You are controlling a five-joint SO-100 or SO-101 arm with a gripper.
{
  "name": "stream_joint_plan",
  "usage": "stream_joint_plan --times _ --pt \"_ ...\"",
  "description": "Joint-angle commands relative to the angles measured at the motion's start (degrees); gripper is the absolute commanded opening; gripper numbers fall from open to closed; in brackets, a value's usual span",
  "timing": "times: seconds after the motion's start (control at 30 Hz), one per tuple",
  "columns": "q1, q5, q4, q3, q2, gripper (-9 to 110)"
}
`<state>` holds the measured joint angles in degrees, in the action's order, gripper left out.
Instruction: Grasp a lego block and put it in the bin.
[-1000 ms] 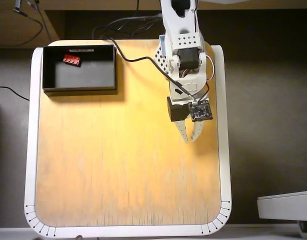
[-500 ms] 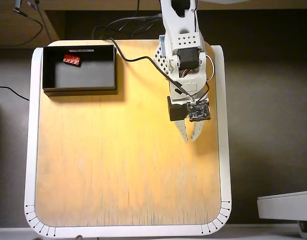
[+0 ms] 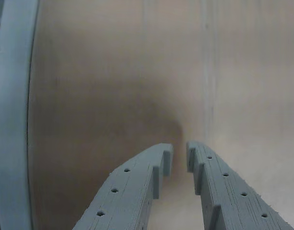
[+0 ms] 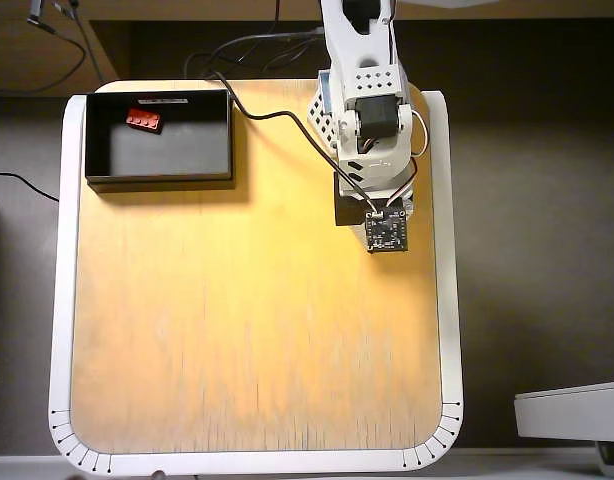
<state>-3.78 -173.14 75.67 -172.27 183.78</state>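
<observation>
In the overhead view the red lego block (image 4: 142, 119) lies inside the black bin (image 4: 157, 180), near its far left corner. The bin stands at the table's far left corner. The white arm (image 4: 370, 110) is over the far right part of the table, well away from the bin. Its fingers are tucked under the wrist camera board (image 4: 386, 231) there. In the wrist view my gripper (image 3: 179, 155) hangs over bare wood, its grey fingers (image 3: 137, 187) nearly touching with nothing between them. The block and bin are out of the wrist view.
A black cable (image 4: 272, 117) runs across the wood from the bin's far right corner to the arm. The table's white rim (image 3: 10, 120) is close on the left in the wrist view. A pale grey object (image 4: 572, 410) sits off the table at lower right.
The wrist has tilted downward. The fingers that pointed toward the table's front edge are now hidden under the camera board. The lego block has not moved.
</observation>
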Motion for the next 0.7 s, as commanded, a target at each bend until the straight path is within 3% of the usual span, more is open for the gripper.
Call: stream_joint_plan --times 0.0,0.67 --pt "0.5 -1.2 0.7 -9.7 5.2 0" --pt "0.5 4.9 0.7 -9.7 5.2 0"
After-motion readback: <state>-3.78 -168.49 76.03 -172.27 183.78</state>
